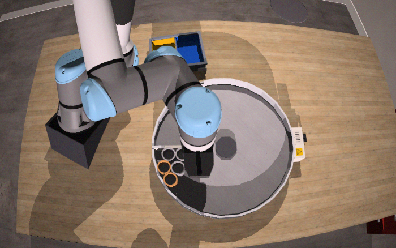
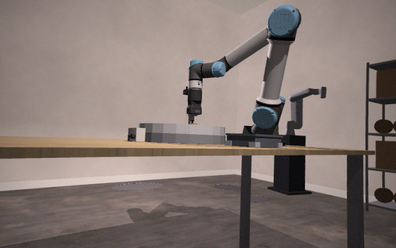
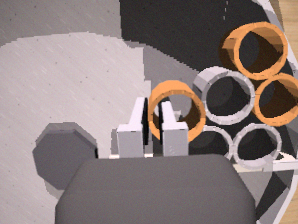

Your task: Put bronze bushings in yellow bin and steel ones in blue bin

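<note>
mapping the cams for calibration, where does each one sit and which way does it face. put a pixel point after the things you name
Top: above the table, looking down on the turntable point(image 1: 254, 116), the two-part bin box point(image 1: 204, 52) and bushings; the arm shows, its wrist hiding the fingers.
Exterior: off to the side, around table height, looking nearly level at the turntable point(image 2: 181, 128); nearly the whole arm shows, gripper point(image 2: 191, 123) pointing down.
Wrist: on the arm's end, looking down past the gripper point(image 3: 154, 117) at bushings on the turntable point(image 3: 70, 70); housing and both fingers show.
Shared: top and wrist both see bronze and steel bushings.

Yellow warning sign point(image 1: 298, 151) on white box point(image 1: 297, 144) point(image 2: 141, 135)
</note>
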`<state>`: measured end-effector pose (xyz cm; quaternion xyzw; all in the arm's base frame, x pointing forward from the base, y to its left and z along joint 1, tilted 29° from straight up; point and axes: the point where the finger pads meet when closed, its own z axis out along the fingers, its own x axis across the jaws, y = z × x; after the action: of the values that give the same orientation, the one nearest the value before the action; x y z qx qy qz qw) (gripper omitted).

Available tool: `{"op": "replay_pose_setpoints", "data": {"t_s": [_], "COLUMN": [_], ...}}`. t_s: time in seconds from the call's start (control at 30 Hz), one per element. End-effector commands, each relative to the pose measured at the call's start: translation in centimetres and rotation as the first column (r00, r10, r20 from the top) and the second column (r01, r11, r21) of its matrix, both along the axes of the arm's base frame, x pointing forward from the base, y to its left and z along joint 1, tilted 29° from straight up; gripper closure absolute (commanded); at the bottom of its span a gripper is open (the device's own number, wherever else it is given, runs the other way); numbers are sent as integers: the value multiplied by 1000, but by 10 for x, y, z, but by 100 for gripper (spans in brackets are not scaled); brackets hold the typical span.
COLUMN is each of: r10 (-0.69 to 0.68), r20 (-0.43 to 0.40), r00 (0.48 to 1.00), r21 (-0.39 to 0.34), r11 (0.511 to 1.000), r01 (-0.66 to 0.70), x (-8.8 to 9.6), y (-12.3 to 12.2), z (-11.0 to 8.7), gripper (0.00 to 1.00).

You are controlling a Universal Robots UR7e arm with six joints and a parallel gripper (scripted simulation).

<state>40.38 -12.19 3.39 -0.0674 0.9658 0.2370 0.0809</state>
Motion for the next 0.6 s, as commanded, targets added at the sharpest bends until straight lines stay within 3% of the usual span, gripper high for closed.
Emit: {"op": "replay_pose_setpoints", "data": {"t_s": [0.0,0.57], "r10": [-1,-1], "r20": [1,1], "r00": [1000,1000], "r21": [-3,-4], "r11": [1000,1000], "r01": [1,1], "x": [0,-1], "y": [-3,-5], "z": [4,7], "gripper": [100,100]}}
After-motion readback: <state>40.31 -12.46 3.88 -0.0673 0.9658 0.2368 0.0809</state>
